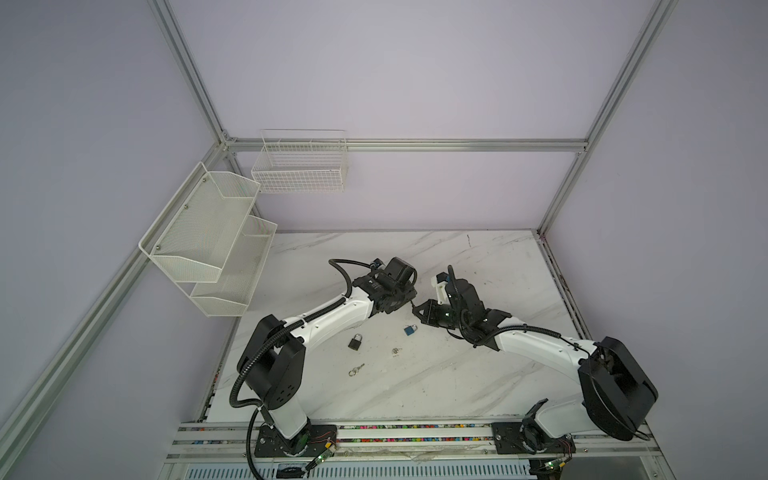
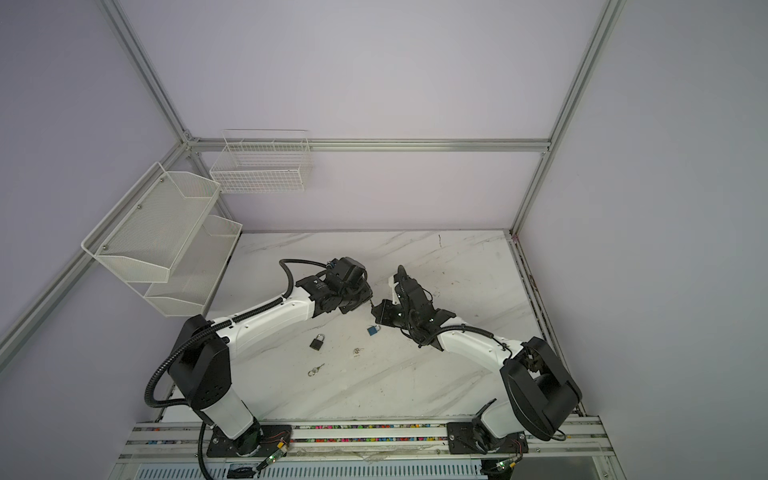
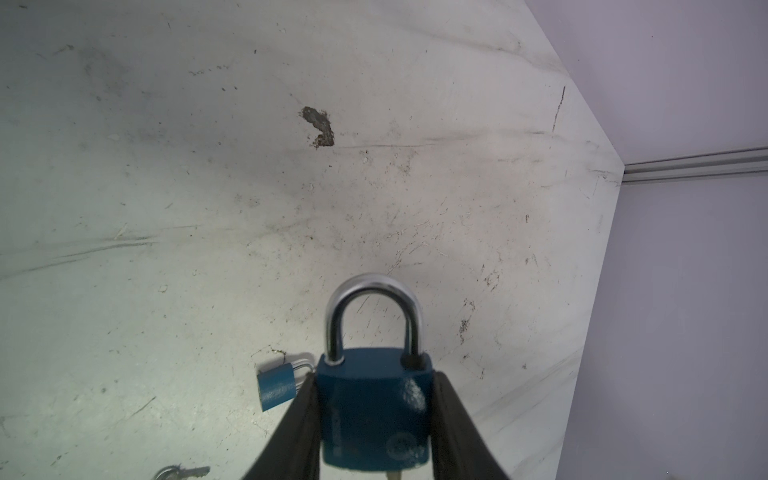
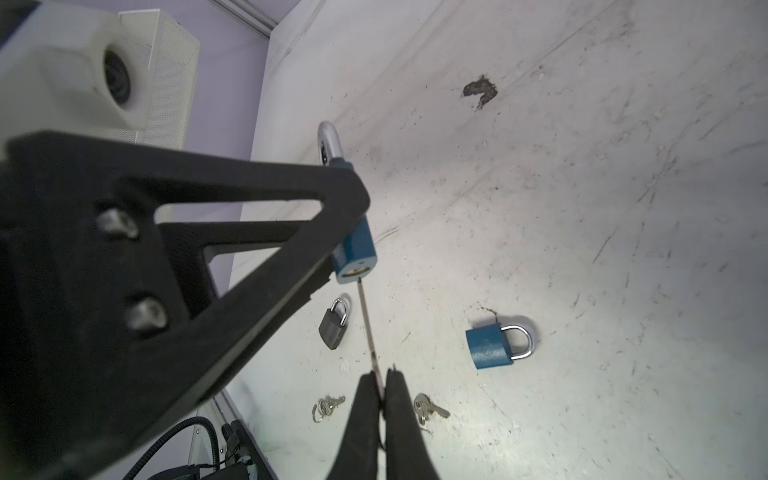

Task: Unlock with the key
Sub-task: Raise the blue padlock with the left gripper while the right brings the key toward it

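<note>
Right gripper (image 4: 381,376), lower centre of frame, was pinched shut on the key (image 4: 368,324), whose tip met the keyway of the blue padlock (image 4: 355,245) at mid-frame; the left gripper (image 3: 374,378), partly spread, clamped that padlock's body. Insertion appeared under way; next: straight push, then turn.

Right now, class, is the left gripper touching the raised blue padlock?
Touching: the left wrist view shows the left gripper clamping both sides of the raised blue padlock.

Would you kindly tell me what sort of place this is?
Probably a robotics lab cell: an aluminium frame encloses it, the marble-look table is scuffed, and a dark padlock lies on it.
</note>
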